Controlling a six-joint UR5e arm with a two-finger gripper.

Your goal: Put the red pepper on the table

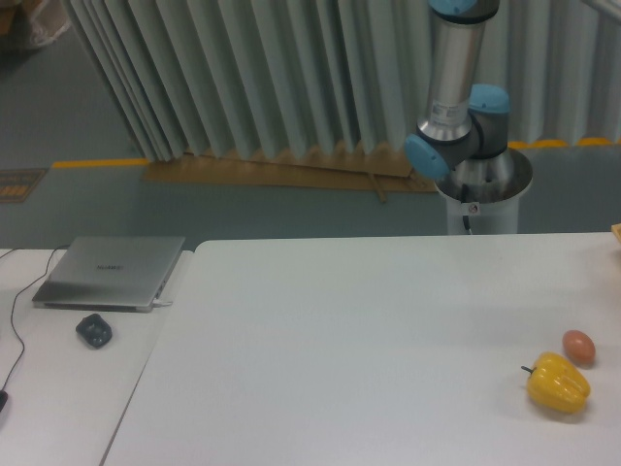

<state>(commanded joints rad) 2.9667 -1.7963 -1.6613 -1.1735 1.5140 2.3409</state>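
Note:
The large white table (349,330) fills the lower part of the camera view. The red pepper is not in view. The gripper is out of the frame; only the arm's base and lower joints (458,116) show behind the table's far edge, with the arm rising past the top of the picture.
A yellow bell pepper (558,382) with a dark stem lies near the table's right front, with a small orange-brown egg-like ball (578,346) just behind it. A grey laptop (110,272) and a dark mouse (94,331) sit on the narrower desk at left.

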